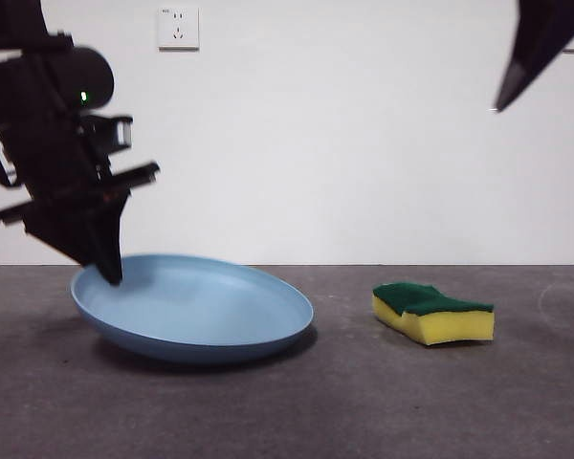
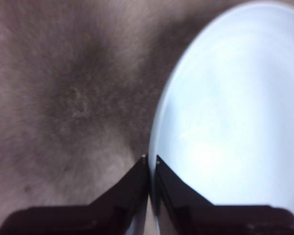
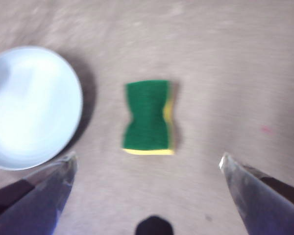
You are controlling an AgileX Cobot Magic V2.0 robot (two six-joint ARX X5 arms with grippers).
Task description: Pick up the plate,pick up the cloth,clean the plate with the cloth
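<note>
The light-blue plate (image 1: 196,306) sits at the left of the table, tilted, with its left rim raised. My left gripper (image 1: 108,270) is shut on that raised rim; in the left wrist view its jaws pinch the plate's edge (image 2: 159,137) at the gripper (image 2: 150,159). The cloth is a yellow sponge with a green top (image 1: 432,312), lying flat to the right of the plate. My right gripper (image 3: 147,164) is open and high above the sponge (image 3: 148,116); it shows as a dark tip (image 1: 531,53) at the top right. The plate (image 3: 32,107) also shows in the right wrist view.
The table is a dark grey mat (image 1: 364,402). A white wall with a power socket (image 1: 178,28) stands behind it.
</note>
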